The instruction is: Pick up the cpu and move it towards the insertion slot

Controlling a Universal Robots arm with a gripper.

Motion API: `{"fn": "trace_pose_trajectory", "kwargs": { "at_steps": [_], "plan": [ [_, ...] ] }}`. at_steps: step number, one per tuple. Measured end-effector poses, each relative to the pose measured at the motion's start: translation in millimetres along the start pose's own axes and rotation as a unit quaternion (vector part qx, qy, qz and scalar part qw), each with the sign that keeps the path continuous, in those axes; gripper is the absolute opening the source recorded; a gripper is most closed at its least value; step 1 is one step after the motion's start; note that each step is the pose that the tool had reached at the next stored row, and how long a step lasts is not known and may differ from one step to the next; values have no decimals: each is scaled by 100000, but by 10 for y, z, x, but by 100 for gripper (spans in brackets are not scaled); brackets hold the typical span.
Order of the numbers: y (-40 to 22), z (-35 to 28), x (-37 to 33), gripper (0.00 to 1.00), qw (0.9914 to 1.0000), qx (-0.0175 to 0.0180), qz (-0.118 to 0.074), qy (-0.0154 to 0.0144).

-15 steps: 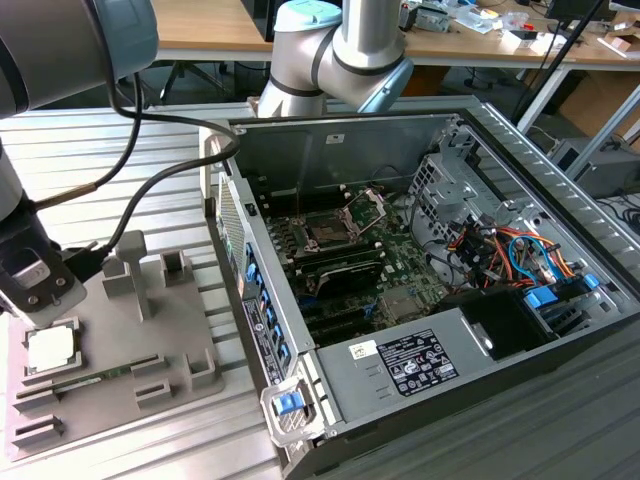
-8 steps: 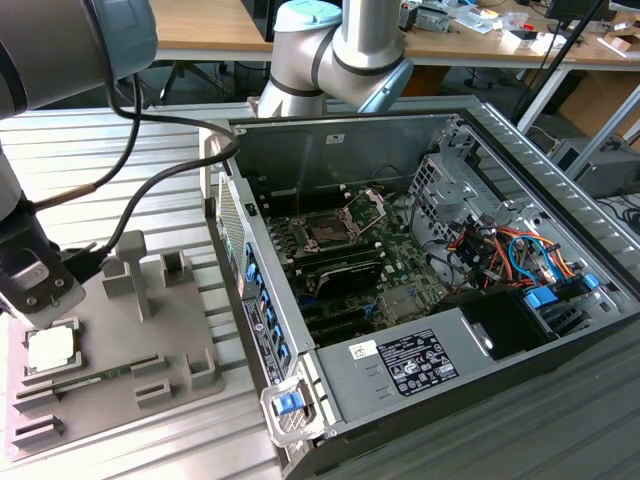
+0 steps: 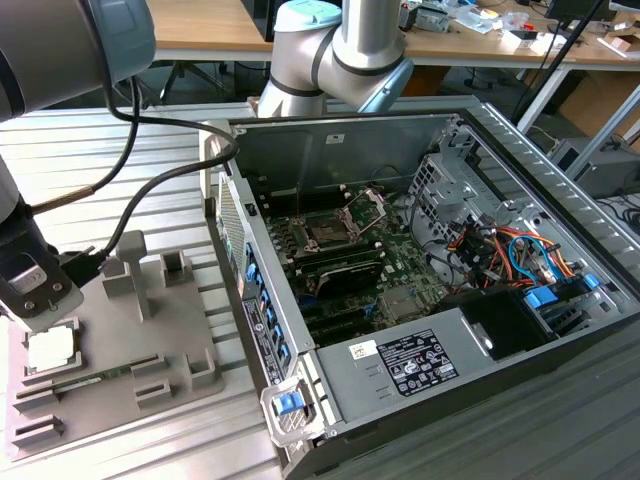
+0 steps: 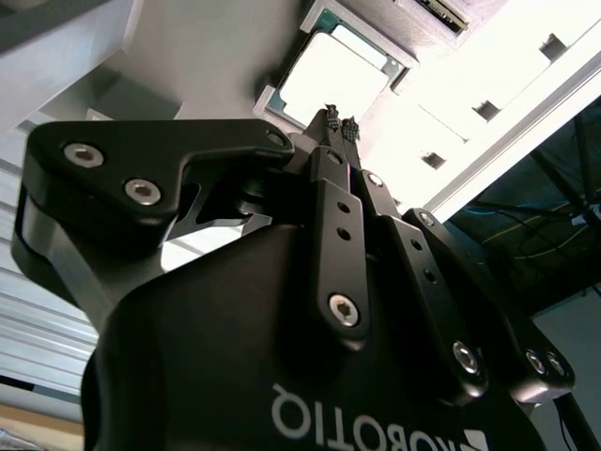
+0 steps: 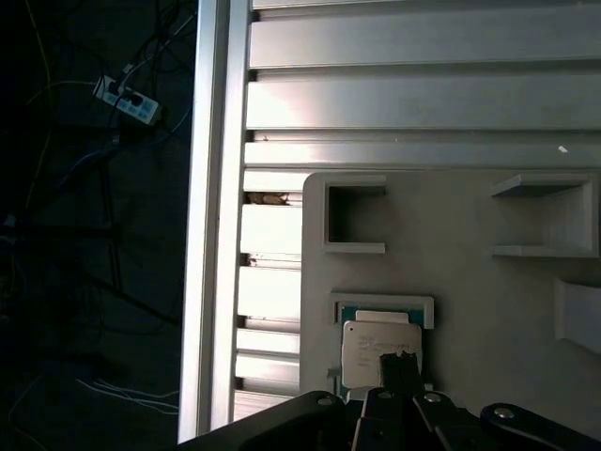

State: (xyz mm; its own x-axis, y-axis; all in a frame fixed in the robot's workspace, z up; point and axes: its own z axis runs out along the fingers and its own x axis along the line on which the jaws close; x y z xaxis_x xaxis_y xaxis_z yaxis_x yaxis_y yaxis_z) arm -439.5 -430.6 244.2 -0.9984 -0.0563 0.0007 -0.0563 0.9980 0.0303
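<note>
The cpu [image 3: 52, 348], a flat silvery square chip, lies in a recess of the grey tray [image 3: 170, 345] at the exterior view's left. My gripper [image 3: 40, 308] hangs directly over it. In both wrist views the two black fingertips [image 4: 331, 115] are pressed together with nothing between them, pointing at the cpu [image 4: 333, 80] [image 5: 371, 340] close above its top; contact cannot be told. The gripper [image 5: 399, 357] covers one edge of the chip. The insertion slot [image 3: 328, 232] sits on the green board inside the open computer case, its metal load plate [image 3: 366, 205] hinged up.
A thin green memory stick [image 3: 90, 378] lies in the tray beside the cpu, among raised grey blocks [image 3: 128, 262]. The case's side wall [image 3: 255, 300] stands between tray and socket. Cables [image 3: 510, 250] and a drive cage [image 3: 445, 170] crowd the case's right. A black cable [image 3: 150, 200] trails from my arm.
</note>
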Motion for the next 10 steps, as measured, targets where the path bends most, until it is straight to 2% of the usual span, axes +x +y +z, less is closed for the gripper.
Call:
{"fn": "trace_pose_trajectory", "kwargs": {
  "at_steps": [10],
  "plan": [
    [-25,9,7,11,100000,-2,1,-1]
  ]
}}
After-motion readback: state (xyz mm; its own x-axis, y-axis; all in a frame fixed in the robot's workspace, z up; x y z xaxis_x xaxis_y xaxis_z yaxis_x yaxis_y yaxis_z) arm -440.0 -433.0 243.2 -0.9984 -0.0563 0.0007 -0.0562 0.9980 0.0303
